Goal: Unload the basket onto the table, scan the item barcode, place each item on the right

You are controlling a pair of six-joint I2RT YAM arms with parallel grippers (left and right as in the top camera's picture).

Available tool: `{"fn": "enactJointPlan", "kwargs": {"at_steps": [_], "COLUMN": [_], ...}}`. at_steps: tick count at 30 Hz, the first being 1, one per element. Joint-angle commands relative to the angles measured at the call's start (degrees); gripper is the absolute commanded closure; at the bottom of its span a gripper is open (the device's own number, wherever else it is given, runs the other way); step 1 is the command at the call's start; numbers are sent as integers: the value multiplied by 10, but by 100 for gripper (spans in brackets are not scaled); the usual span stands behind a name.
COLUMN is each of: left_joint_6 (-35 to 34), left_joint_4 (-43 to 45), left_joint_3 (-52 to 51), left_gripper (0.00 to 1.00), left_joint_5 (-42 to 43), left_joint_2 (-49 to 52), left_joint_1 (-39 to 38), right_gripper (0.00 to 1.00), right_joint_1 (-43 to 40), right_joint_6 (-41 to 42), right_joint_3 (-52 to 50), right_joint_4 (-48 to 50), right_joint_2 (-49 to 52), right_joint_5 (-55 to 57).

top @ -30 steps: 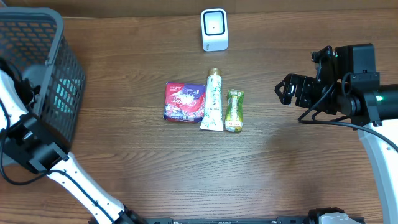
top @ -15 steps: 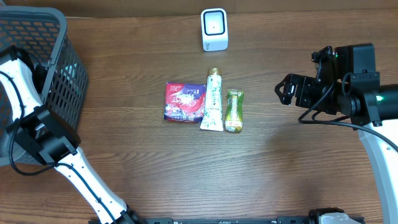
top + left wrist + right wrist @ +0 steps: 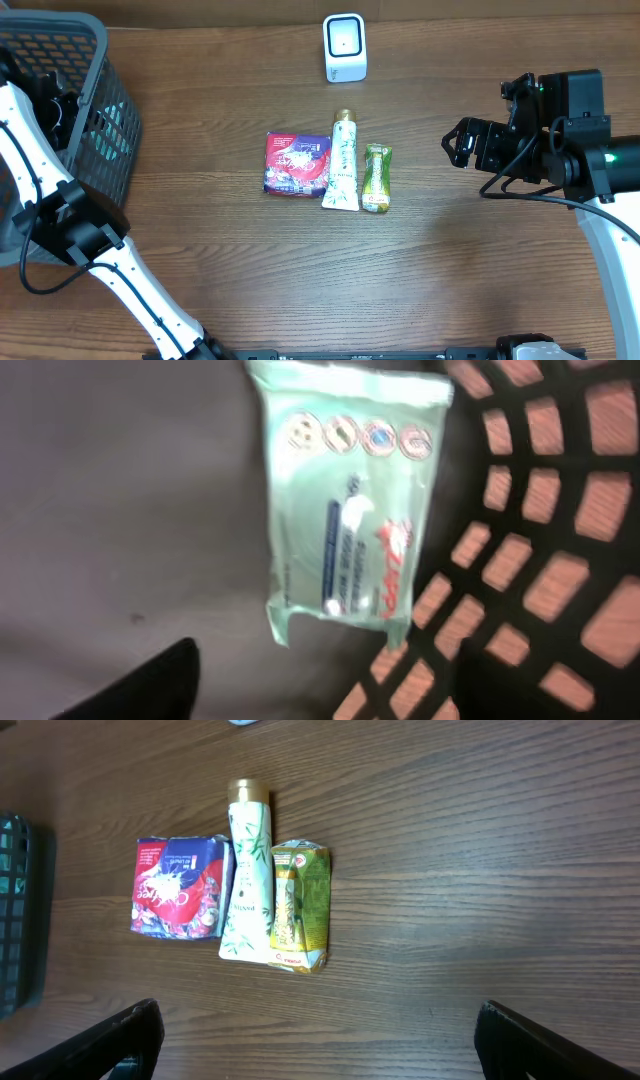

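While the left gripper (image 3: 325,695) gapes empty inside the basket (image 3: 110,120), the open right gripper (image 3: 455,148) lies nearer the pouch than the tube (image 3: 341,160), cap toward scanner (image 3: 345,45)

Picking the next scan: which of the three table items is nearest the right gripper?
The yellow-green pouch, at the row's end; white tube and red packet lie beyond it.

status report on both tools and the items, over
Left tool open inside basket, green packet lying loose below. Right tool open, empty. Pouch, tube, carton untouched in a row; scanner path unobstructed.
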Motion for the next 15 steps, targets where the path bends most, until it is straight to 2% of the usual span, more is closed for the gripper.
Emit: {"fn": "enactJointPlan", "kwargs": {"at_steps": [1,2,7,11,15], "left_joint_6": [-62,-62,-71,-133,-168], "left_joint_4": [17,24,53,57,71], "left_joint_3": [-10,-16,-40,-53,-79], "left_gripper": [7,0,0,0,0], "left_joint_5": [-16,-18,-76,-157,-177], "left_joint_2": [-1,-1,0,0,0], "left_joint_1": [-9,-13,-43,-66,-75], "right_gripper": [0,0,0,0,0], "right_joint_1": [2,2,2,2,2], "right_joint_6": [5,5,5,7,7], "right_joint_3": [10,10,10,10,10], "right_joint_4": [3,3,6,5,-1], "right_joint_2": [1,1,1,1,1], "right_joint_5": [3,3,3,3,3]}}
